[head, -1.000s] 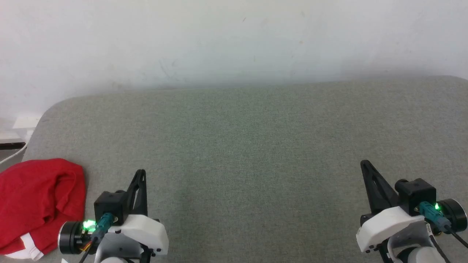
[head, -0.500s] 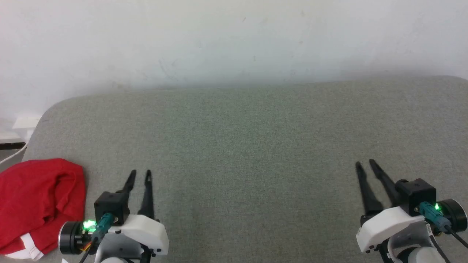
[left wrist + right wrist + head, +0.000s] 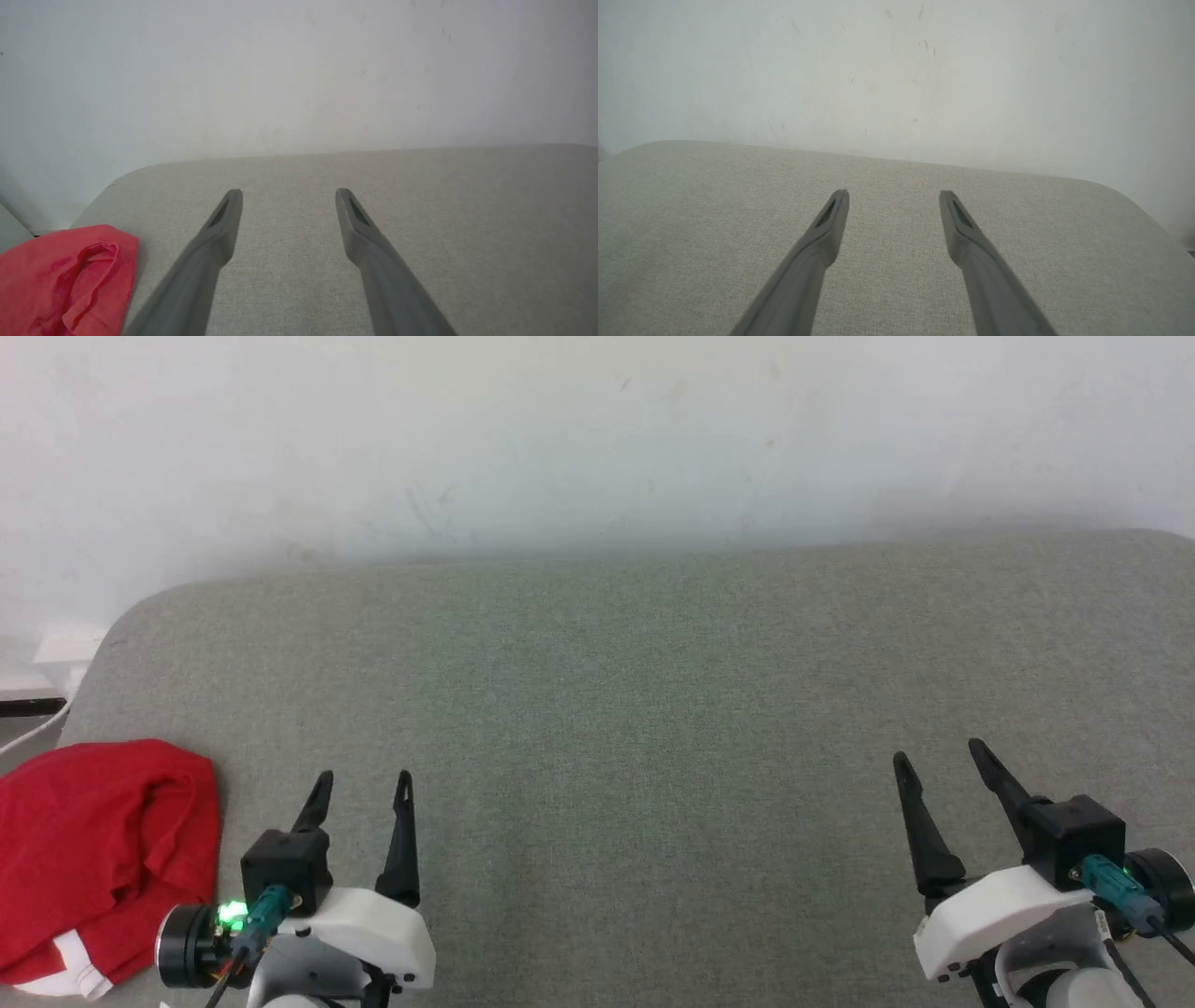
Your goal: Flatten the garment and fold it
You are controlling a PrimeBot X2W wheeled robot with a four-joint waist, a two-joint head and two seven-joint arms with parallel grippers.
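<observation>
The garment (image 3: 103, 859) lies crumpled at the far left edge of the grey bench (image 3: 607, 709), just beside the left end effector (image 3: 364, 782), which is spread and empty; the right end effector (image 3: 938, 754), likewise spread, sits well apart. The first reach is best aimed at a white-banded edge, so that lifting opens the cloth.

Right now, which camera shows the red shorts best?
Head view: most of the crumpled shorts, white band included. Left wrist view catches a cropped red part; right wrist view faces the grey pad.
</observation>
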